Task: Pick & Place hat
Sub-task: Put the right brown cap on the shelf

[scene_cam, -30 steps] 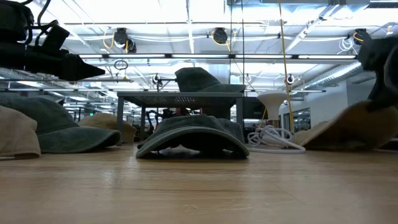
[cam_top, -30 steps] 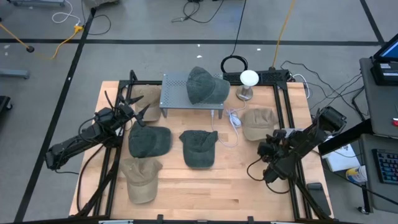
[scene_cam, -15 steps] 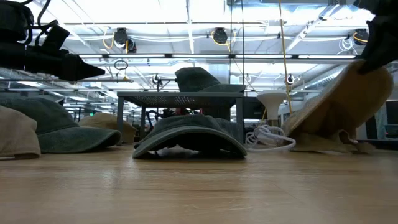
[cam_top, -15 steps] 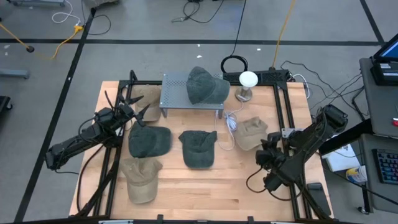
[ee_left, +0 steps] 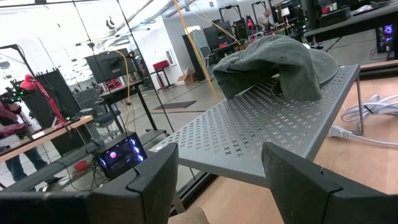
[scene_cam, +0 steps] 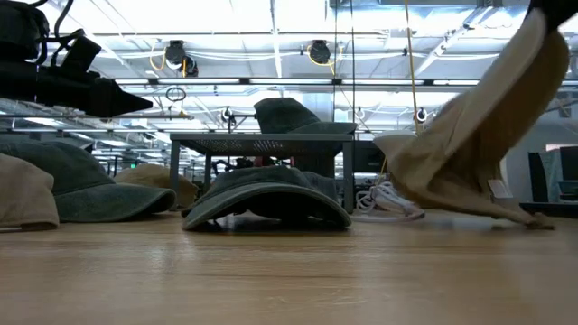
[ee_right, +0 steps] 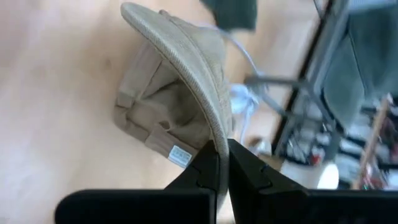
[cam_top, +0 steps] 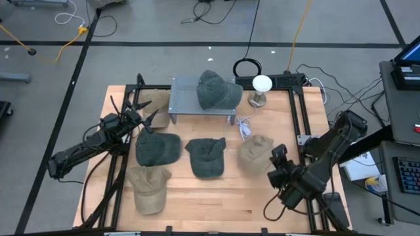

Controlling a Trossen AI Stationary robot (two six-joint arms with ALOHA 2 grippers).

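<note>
Right gripper [ee_right: 219, 163] pinches the tan hat [ee_right: 180, 99] by its brim, and we see it dangling tilted, its back edge brushing the table [cam_top: 197, 196]. Left gripper [ee_left: 217, 174] hangs spread, well apart.

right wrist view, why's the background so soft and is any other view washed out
Right wrist view: the tan fabric cap pinched in the right end effector is fairly sharp, while the perforated grey metal shelf behind is smeared and out of focus. Low view: bright ceiling lights bleach the upper frame, leaving the dark green cap on the table in shadow. High view: evenly lit, no glare.
</note>
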